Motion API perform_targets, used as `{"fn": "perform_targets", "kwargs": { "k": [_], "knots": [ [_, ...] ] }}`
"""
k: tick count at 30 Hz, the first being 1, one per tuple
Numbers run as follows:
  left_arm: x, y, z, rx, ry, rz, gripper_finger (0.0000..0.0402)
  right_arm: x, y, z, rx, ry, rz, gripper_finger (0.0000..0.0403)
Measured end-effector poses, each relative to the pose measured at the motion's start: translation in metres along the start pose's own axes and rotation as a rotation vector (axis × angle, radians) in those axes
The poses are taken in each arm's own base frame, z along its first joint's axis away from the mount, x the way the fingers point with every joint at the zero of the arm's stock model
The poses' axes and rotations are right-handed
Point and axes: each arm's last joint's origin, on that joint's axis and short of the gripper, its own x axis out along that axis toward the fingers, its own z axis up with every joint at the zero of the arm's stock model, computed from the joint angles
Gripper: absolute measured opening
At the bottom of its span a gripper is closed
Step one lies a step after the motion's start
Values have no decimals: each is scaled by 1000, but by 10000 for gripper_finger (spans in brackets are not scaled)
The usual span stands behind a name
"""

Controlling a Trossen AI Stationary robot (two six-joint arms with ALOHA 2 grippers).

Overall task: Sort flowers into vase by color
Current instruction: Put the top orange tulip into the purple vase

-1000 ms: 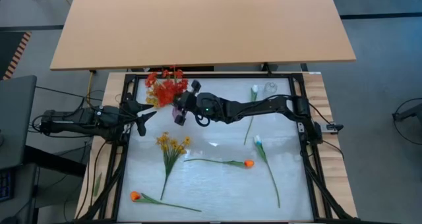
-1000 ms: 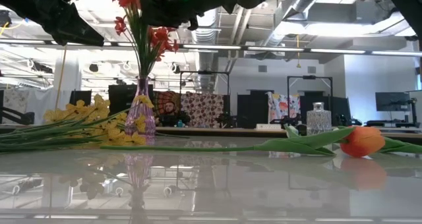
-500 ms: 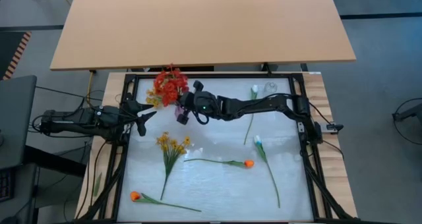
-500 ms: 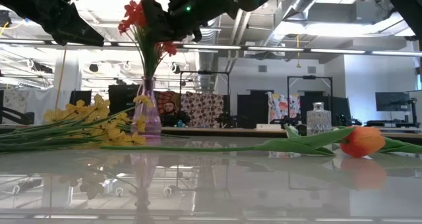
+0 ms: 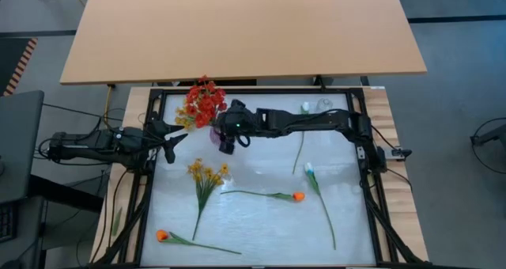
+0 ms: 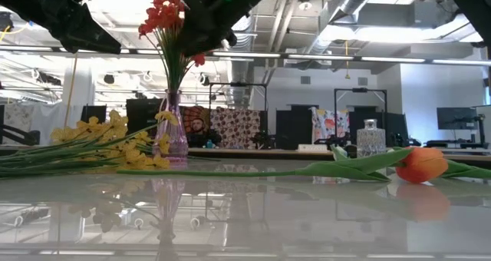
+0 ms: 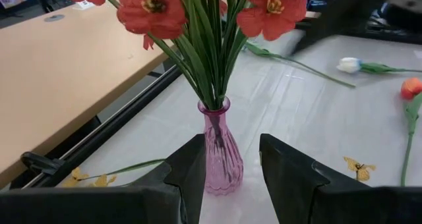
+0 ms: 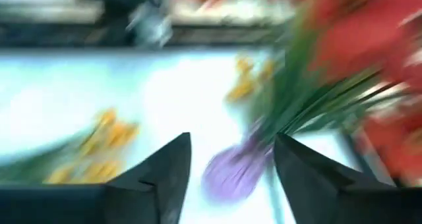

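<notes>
A bunch of red flowers (image 5: 204, 103) stands with its green stems in a pink ribbed vase (image 7: 220, 155) at the table's far left. My right gripper (image 8: 231, 141) hangs open just right of the vase (image 5: 215, 134); its wrist view shows the vase and stems beyond its spread fingers. My left gripper (image 5: 175, 140) waits open, left of the vase, fingers pointing at it without touching. On the table lie a yellow bunch (image 5: 205, 174), two orange flowers (image 5: 296, 196) (image 5: 162, 236) and two white ones (image 5: 310, 170) (image 5: 305, 108).
A small clear glass vase (image 5: 324, 105) stands at the table's far right. A black frame (image 5: 253, 91) rims the white table top. A wooden table (image 5: 237, 32) lies beyond the far edge. In the low view the orange flower (image 6: 420, 163) lies in front.
The red bunch, leaning a second ago with the vase tilted, now stands upright in the vase, which rests flat on the table. My right gripper has opened and moved a little down, still at the vase.
</notes>
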Motion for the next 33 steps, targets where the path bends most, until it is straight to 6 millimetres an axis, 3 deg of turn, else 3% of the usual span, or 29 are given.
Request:
{"fn": "perform_targets", "kwargs": {
  "k": [7,13,17,24,28,33],
  "knots": [
    [0,0,0,0,0,0,132,-41,2,1,104,368,308,293],
    [0,0,0,0,0,-1,132,-73,3,-14,283,743,370,295],
    [0,0,0,0,1,-6,132,-91,20,-27,326,971,427,295],
    [4,-3,-6,-7,11,-31,132,-125,74,-52,225,1049,441,294],
    [11,-8,-13,-21,34,-72,132,-116,104,-69,209,879,459,293],
    [18,-13,-20,-3,47,-136,132,-102,127,-80,186,704,417,292]
  ]
}}
